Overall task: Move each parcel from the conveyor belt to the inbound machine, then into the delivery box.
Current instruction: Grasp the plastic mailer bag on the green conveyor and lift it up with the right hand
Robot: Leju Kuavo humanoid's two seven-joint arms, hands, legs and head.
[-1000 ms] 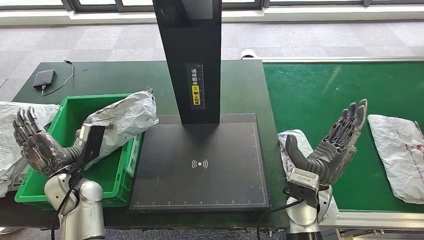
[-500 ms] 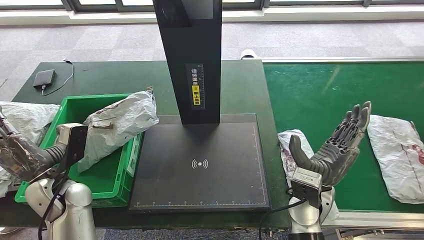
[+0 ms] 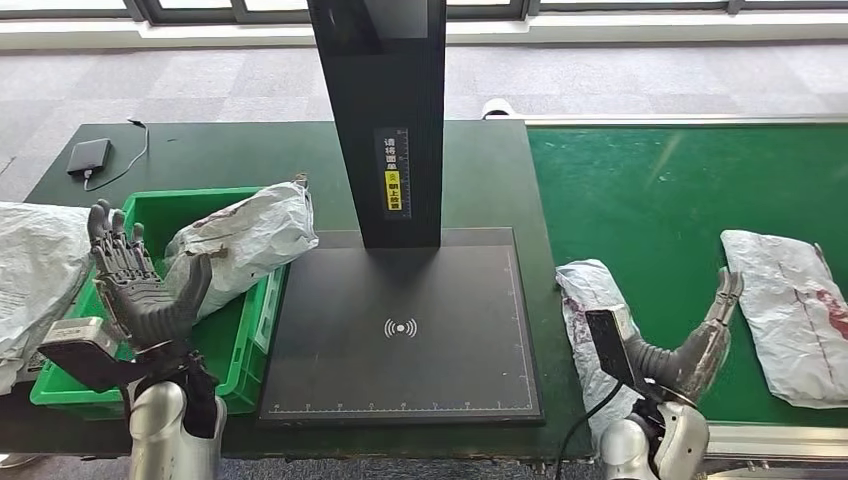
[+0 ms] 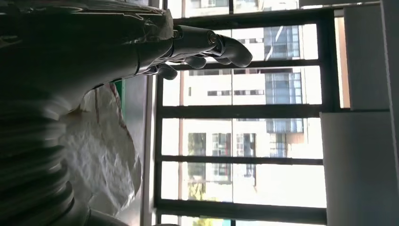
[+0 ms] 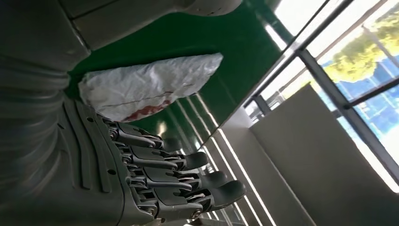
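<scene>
A grey plastic parcel (image 3: 593,297) lies at the green conveyor belt's (image 3: 650,190) left end. A second, red-stained parcel (image 3: 785,308) lies further right on the belt and also shows in the right wrist view (image 5: 150,87). My right hand (image 3: 703,338) hangs low between the two, fingers apart and holding nothing (image 5: 179,179). A third parcel (image 3: 245,240) leans on the right rim of the green delivery box (image 3: 235,365); the left wrist view catches it too (image 4: 103,155). My left hand (image 3: 140,285) is raised over the box's left side, its fingers (image 4: 211,44) spread, nothing in it.
The inbound machine's black scan plate (image 3: 400,325) with its tall black column (image 3: 380,120) stands between box and belt. Another grey bag (image 3: 30,280) lies left of the box. A power bank with a cable (image 3: 88,157) sits at the table's far left corner.
My left hand swung out to the left, then came back up over the box's left side. My right hand turned and sank toward the belt between the two parcels.
</scene>
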